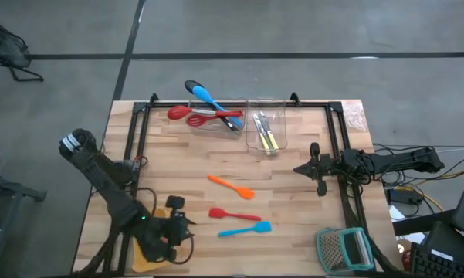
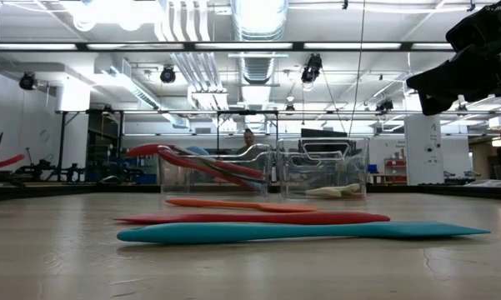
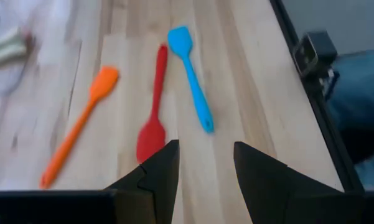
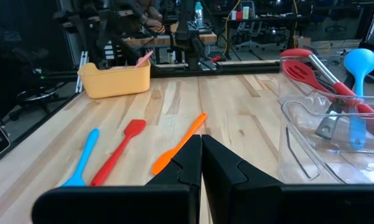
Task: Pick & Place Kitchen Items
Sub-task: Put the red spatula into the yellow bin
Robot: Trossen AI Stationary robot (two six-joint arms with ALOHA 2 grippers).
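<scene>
- Left gripper (image 3: 205,165): jaws apart, empty, over the yellow tray (image 1: 150,259).
- Red spatula (image 3: 153,124) lies just ahead of its fingertips.
- You likely reach for it next: descend, straddle the blade.
- Right gripper (image 4: 201,155): closed, waiting.

This is a robotics lab or industrial workshop, not a home kitchen. The low view looks past the wooden table (image 2: 58,250) into a large open hall with exposed ceiling ducts (image 2: 192,50), strip lights and metal racks. Workbenches crowded with equipment (image 4: 236,25) (cables, chairs, gear) stand beyond, and the floor (image 1: 293,31) is bare grey concrete.
</scene>
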